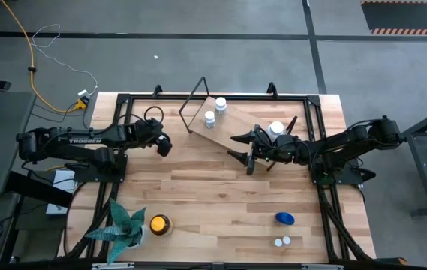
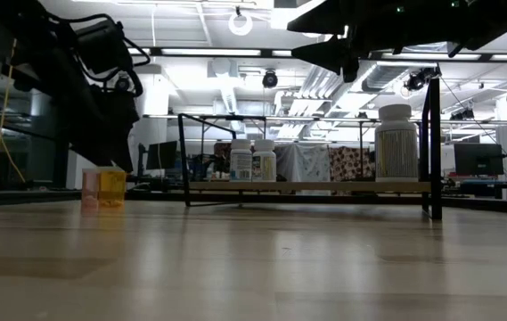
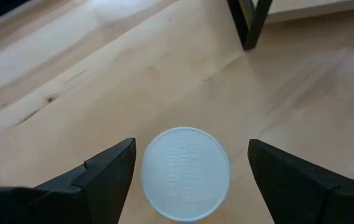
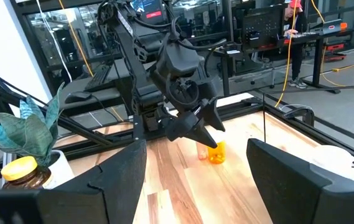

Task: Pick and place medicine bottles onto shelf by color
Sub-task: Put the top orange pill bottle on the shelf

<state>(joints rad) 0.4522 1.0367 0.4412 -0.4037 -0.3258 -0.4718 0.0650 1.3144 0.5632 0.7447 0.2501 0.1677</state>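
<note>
I am looking at the shelf [image 1: 232,122] lying at an angle across the far middle of the table [image 1: 221,202], its wire end frame [image 1: 193,103] standing up at its left end. Three white bottles are standing on it: two small ones [image 1: 215,111] side by side toward the left end, and a larger white bottle [image 1: 276,129] near the right end. In the low view the pair [image 2: 253,161] is showing left of the big one [image 2: 396,143] on the board [image 2: 306,186].

My right gripper [image 1: 245,155] is hanging just beside the large white bottle, at the shelf's front edge, its fingers [image 4: 102,180] spread wide and holding nothing.

My left gripper [image 1: 164,146] is hovering over the table left of the shelf, directly above a white cap [image 3: 186,173]; its fingers [image 3: 99,177] are parted on either side of the cap without touching it. From the right wrist view an orange bottle [image 4: 216,152] is standing under that gripper [image 4: 204,132].

Well apart, near the front edge, an amber bottle with a yellow cap [image 1: 159,224] is sitting beside a green plant [image 1: 121,225], while a blue bottle [image 1: 285,218] and two small white-capped bottles [image 1: 282,241] are waiting at front right.
</note>
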